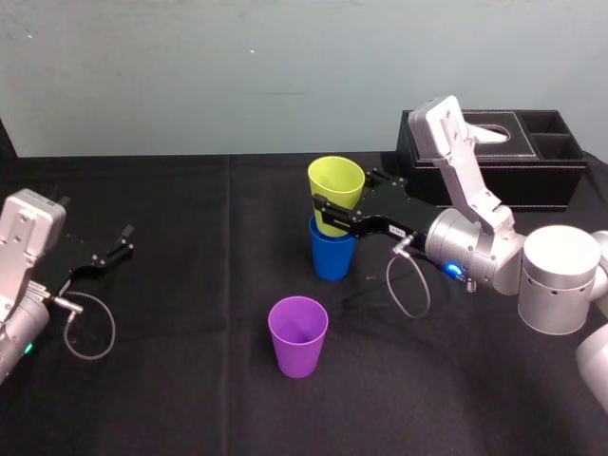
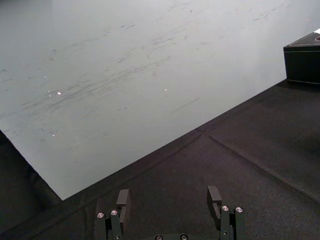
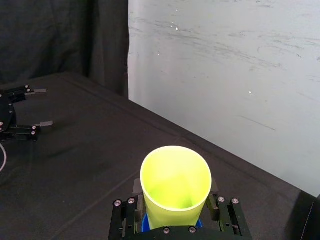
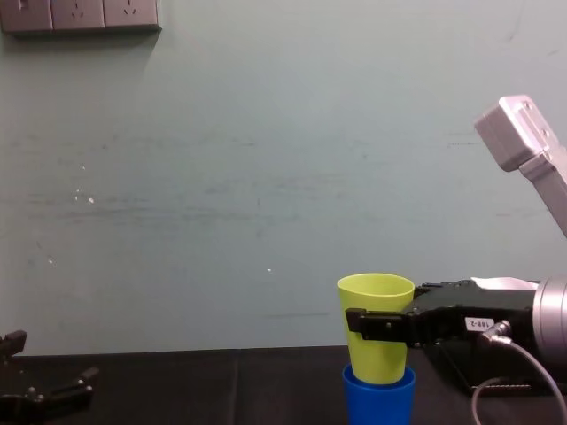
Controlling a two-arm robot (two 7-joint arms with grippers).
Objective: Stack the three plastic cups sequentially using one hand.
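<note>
My right gripper (image 1: 346, 198) is shut on the yellow-green cup (image 1: 336, 183), one finger on each side of it. That cup's base sits partly inside the blue cup (image 1: 332, 256), which stands on the black cloth at the middle of the table. From the chest view, the yellow-green cup (image 4: 376, 310) rises well above the blue cup (image 4: 379, 400). In the right wrist view the yellow-green cup (image 3: 175, 185) sits between the fingers (image 3: 136, 192). The purple cup (image 1: 298, 337) stands alone, nearer to me. My left gripper (image 1: 109, 249) rests open at the far left.
A black leather tissue box (image 1: 494, 157) stands at the back right, just behind my right arm. The table is covered in black cloth (image 1: 190, 380), and a pale wall runs close behind its far edge.
</note>
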